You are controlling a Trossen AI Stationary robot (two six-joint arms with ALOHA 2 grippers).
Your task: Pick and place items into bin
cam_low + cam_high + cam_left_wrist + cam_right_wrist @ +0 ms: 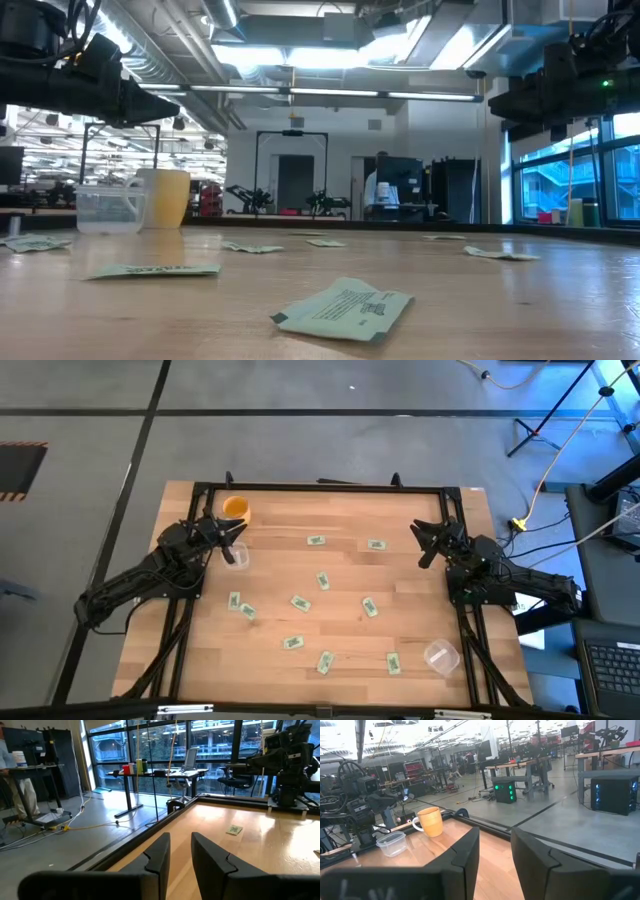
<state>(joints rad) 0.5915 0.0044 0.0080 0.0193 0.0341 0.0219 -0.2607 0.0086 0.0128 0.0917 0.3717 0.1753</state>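
High view, both arms raised, fingers parted

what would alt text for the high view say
Top-down view of a wooden table with about a dozen small green packets scattered across it. The left gripper hovers open beside an orange cup and a clear bin, the right gripper hovers open opposite, and a second clear bin sits near the right front corner.
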